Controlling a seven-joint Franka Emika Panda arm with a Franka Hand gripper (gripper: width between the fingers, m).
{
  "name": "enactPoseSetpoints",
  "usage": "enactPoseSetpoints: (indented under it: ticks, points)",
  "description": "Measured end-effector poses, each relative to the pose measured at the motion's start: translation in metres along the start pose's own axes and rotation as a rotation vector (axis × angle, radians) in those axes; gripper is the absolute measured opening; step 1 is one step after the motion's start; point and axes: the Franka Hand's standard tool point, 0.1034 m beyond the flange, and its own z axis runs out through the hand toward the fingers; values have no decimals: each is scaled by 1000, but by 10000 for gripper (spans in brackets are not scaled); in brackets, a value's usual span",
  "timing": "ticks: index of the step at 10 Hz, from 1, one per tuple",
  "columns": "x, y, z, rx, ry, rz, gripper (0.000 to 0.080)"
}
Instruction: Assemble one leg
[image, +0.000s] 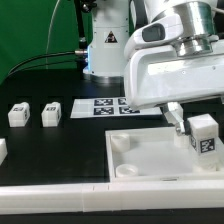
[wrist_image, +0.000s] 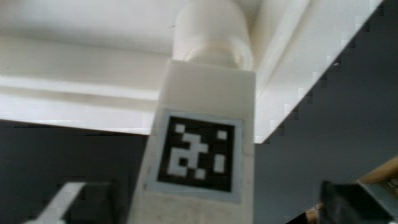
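A white leg (wrist_image: 201, 130) with a black-and-white tag stands upright between my gripper's (wrist_image: 210, 202) fingers, its narrow end at a corner socket of the large white panel (wrist_image: 80, 85). A dark gap shows on each side of the leg, so the gripper is open around it and not touching. In the exterior view the leg (image: 205, 137) stands on the panel (image: 150, 158) near the view's right edge, with my gripper (image: 193, 122) around its top. Two more legs (image: 18, 114) (image: 51, 112) lie at the exterior view's left.
The marker board (image: 112, 107) lies behind the panel. A white rail (image: 60, 197) runs along the front edge. Another white part (image: 2, 151) shows at the far left edge. The robot base (image: 103, 50) stands at the back.
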Motion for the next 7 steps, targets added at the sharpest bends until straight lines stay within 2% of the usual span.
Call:
enactPoseSetpoints:
  ticks: [1, 2, 3, 7]
  points:
    - [0, 0, 0, 0, 0, 0, 580]
    - [0, 0, 0, 0, 1, 0, 635]
    - [0, 0, 0, 0, 1, 0, 645]
    - [6, 9, -5, -10, 9, 3, 649]
